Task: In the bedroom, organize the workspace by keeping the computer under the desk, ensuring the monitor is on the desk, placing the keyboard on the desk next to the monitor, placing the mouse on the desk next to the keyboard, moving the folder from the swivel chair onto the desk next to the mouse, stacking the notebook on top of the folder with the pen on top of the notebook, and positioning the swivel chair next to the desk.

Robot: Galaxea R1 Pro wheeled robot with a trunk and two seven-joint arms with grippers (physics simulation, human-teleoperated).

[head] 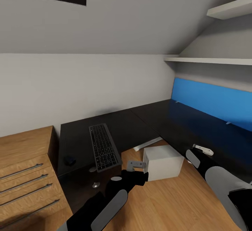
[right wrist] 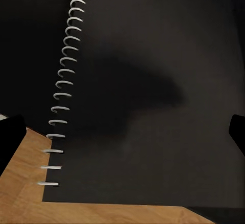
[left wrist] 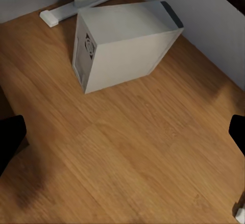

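**Both arms low beside the dark corner desk**

From the head view we look down on an L-shaped dark desk [head: 80,138] set into the corner below grey walls. A slim black keyboard with grey keys [head: 104,147] lies flat on it, and a small dark mouse [head: 69,160] sits just beside the keyboard, on the side nearer a wooden drawer unit with metal handles [head: 24,178]. A white box-shaped computer tower [head: 163,161] stands on the wooden floor [head: 182,203] in the desk's inner corner, close to its edge; we cannot tell whether it counts as under the desk.

Our left gripper [head: 137,165] hangs just beside the tower. In the left wrist view its fingers [left wrist: 10,140] sit far apart at the edges of the picture with nothing between them, the tower [left wrist: 122,45] lying ahead.

Our right gripper [head: 203,149] is over the other wing of the desk. Its fingers [right wrist: 10,137] are likewise spread wide and hold nothing, above a black-covered notebook with white spiral binding [right wrist: 148,106].
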